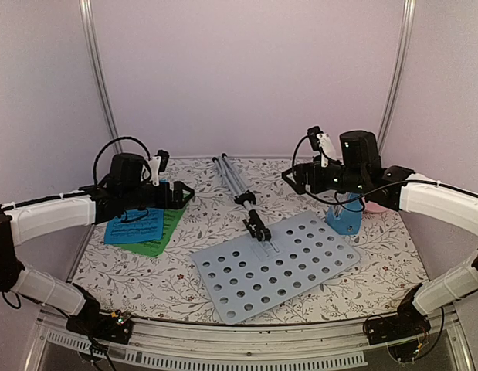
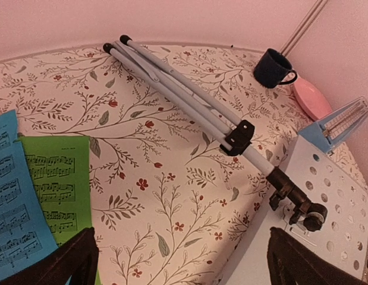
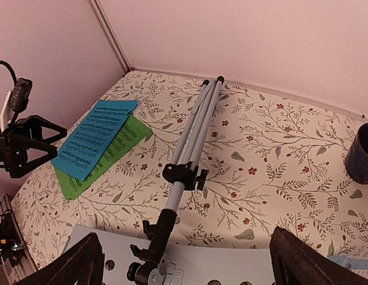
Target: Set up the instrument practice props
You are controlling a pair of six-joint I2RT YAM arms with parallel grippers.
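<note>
The music stand lies flat on the table, its pale perforated desk (image 1: 277, 263) near the front and its folded silver tripod legs (image 1: 232, 176) pointing to the back. A blue music sheet (image 1: 136, 226) lies on top of a green one (image 1: 163, 232) at the left. The small blue metronome (image 1: 345, 219) stands at the right, partly behind my right arm. My left gripper (image 1: 179, 195) hovers open above the sheets with nothing in it. My right gripper (image 1: 294, 178) hangs open and empty above the table, left of the metronome.
A dark blue mug (image 2: 273, 67) and a pink plate (image 2: 311, 98) sit at the back right corner. Pale walls with metal corner rails (image 1: 100, 77) close in the table on three sides. A floral cloth (image 1: 146, 278) covers the table.
</note>
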